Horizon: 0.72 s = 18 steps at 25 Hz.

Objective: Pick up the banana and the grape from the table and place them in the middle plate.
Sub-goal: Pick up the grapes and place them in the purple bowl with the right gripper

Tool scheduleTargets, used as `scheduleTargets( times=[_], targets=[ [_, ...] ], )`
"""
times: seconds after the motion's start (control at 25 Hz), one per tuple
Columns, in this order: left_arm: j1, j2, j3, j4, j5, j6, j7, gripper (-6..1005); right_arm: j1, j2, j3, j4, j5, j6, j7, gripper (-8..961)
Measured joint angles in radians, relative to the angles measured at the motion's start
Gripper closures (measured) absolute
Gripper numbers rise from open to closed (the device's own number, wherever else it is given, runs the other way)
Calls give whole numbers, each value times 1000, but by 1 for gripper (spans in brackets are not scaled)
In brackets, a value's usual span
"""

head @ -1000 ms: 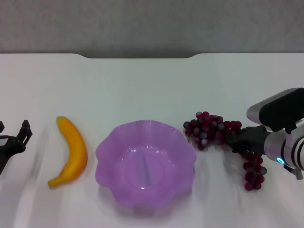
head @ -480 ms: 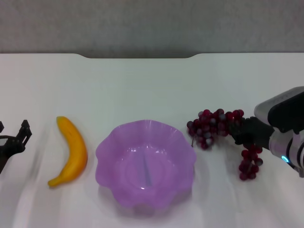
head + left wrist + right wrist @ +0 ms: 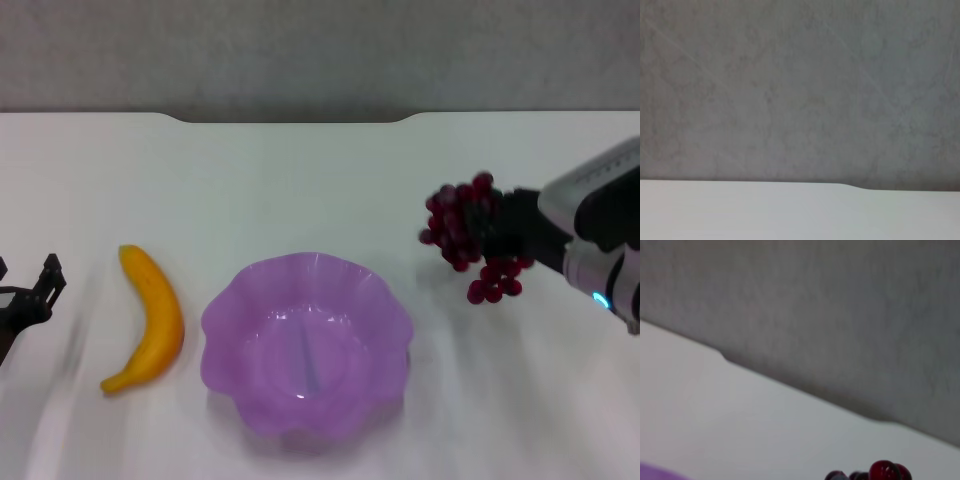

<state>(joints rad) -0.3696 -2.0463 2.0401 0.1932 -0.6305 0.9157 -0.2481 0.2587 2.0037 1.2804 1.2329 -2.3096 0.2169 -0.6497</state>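
The grape [image 3: 468, 235] hung clamped in the jaws of the right gripper [image 3: 505, 238], lifted clear of the worktop [image 3: 300, 180]. Most of the bunch bulged out from the jaws toward the robot's left, and a smaller cluster dangled just below them. In the right wrist view only a few berries of the grape [image 3: 885, 472] showed at the frame's edge, with the worktop's notched far edge behind them.

The middle plate [image 3: 395, 330] sat on the worktop, below the jaws and off to their left, apart from the hanging bunch and holding nothing. A sliver of its purple rim [image 3: 655, 472] showed in a corner of the right wrist view.

The banana [image 3: 152, 318] lay flat on the worktop beyond the plate, on the side far from the right jaws, just beside the plate's rim but not touching it. Its curve bowed toward the plate.

The left gripper [image 3: 25, 300] sat low at the left edge of the head view, near the banana but apart from it, with nothing between its jaws. Those jaws were apart. The left wrist view showed only the worktop's far edge and a grey wall [image 3: 800, 90].
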Motion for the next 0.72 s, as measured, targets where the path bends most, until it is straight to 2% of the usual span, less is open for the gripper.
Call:
scheduleTargets(
  times=[0.36, 0.6, 0.72],
  targets=[
    [-2, 0, 0, 0, 0, 0, 1, 291, 11, 2, -70, 159, -34, 36, -17, 695],
    [-7, 0, 0, 1, 0, 0, -2, 292, 81, 3, -174, 158, -29, 2, -13, 700],
    [-7, -1, 0, 3, 0, 0, 0, 292, 90, 4, -214, 148, -28, -27, -12, 701]
  ],
)
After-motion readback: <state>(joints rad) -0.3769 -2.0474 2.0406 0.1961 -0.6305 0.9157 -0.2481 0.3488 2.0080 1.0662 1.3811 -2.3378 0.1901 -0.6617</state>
